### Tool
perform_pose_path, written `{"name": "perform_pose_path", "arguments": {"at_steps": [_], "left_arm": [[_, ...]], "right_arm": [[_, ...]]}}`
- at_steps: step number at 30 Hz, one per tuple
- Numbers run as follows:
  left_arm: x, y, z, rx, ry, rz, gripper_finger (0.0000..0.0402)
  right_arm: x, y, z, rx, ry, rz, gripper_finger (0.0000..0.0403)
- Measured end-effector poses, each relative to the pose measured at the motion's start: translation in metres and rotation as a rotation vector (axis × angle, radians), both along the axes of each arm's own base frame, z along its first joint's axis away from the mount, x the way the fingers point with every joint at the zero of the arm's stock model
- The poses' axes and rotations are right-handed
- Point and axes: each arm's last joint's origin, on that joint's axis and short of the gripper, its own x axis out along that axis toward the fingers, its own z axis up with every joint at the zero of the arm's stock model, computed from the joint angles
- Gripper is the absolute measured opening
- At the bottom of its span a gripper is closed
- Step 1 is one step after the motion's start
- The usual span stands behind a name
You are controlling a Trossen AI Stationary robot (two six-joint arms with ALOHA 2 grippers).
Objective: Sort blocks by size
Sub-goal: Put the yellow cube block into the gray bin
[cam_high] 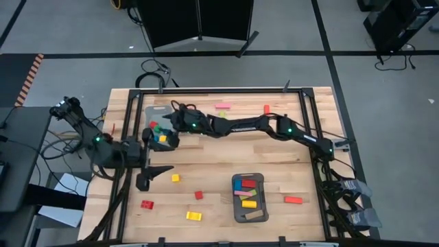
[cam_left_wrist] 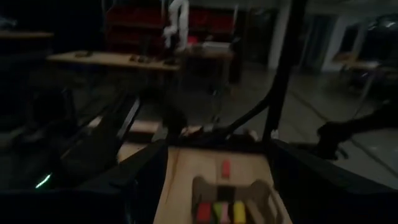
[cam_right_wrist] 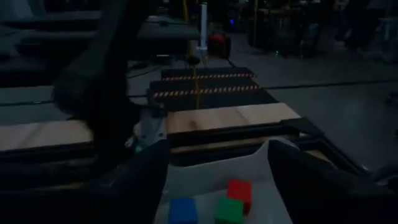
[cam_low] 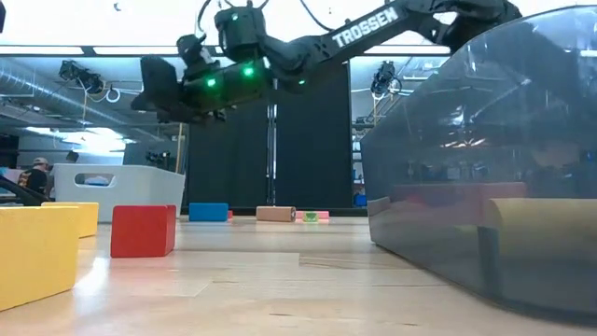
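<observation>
My right gripper [cam_high: 168, 134] [cam_right_wrist: 217, 177] reaches across the table and hangs open over the grey tray [cam_high: 159, 113] at the far left. Small red [cam_right_wrist: 239, 188], green [cam_right_wrist: 229, 210] and blue [cam_right_wrist: 183, 210] cubes lie on the tray's floor below its fingers. It holds nothing. My left gripper [cam_high: 163, 169] [cam_left_wrist: 217, 168] stands open and empty at the left, raised and pointing toward the right. A second grey tray [cam_high: 237, 206] near the front holds longer bars. Loose blocks lie flat on the table: a yellow cube [cam_high: 175, 178], a red cube [cam_high: 199, 195] and a pink bar [cam_high: 223, 106].
More loose blocks: a red one [cam_high: 147, 204], a yellow bar [cam_high: 193, 215], a red bar [cam_high: 293, 200] and a red block [cam_high: 267, 108] at the back. My right arm [cam_high: 240, 125] spans the table's far half. Bare wood lies between the two trays.
</observation>
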Motion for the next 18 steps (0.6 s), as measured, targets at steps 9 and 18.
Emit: {"name": "perform_pose_path", "arguments": {"at_steps": [9, 18], "left_arm": [[0.005, -0.009, -0.031, -0.072, 0.205, 0.069, 0.0280], [0.023, -0.022, -0.098, -0.182, 0.658, 0.167, 0.0280]], "right_arm": [[-0.106, 0.021, 0.008, -0.029, -0.035, -0.030, 0.0213], [-0.251, 0.054, 0.044, -0.065, -0.099, -0.061, 0.0219]]}}
